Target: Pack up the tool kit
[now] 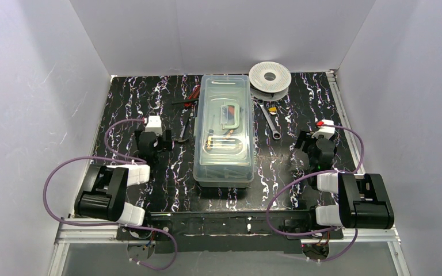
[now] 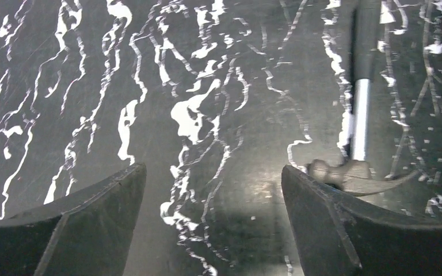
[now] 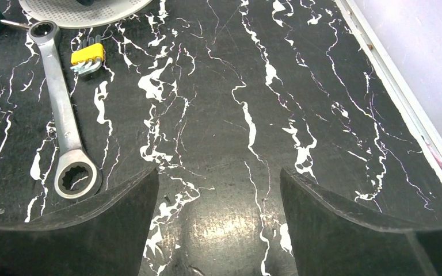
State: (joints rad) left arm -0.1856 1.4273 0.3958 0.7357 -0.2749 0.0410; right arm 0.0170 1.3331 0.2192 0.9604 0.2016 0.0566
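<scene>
A: Where's the kit?
B: Box (image 1: 224, 129) sits center of the top view with its clear lid (image 1: 225, 86) on and some items inside. Loose tools: wrench (image 3: 63, 109) to the right of it, yellow hex keys (image 3: 88, 57) just above the wrench, red pliers (image 1: 193, 95) by the box's upper-left corner, hammer (image 2: 351, 172) along its left side.
A: Grippers?
B: Left gripper (image 2: 213, 172) has its fingers apart and is empty, with the hammer head just beside one finger. Right gripper (image 3: 218, 175) is spread too and holds nothing.
A: Handling?
B: Wrench is stiff, flat steel, likely slippery, so pinch it mid-shank. Hammer is probably head-heavy; take the shaft near the head. Lid is likely light and flexy.
A: Surface, room?
B: Glossy black marbled table (image 1: 132, 103) with glare, white walls around. White spool (image 1: 270, 77) is at the top.
</scene>
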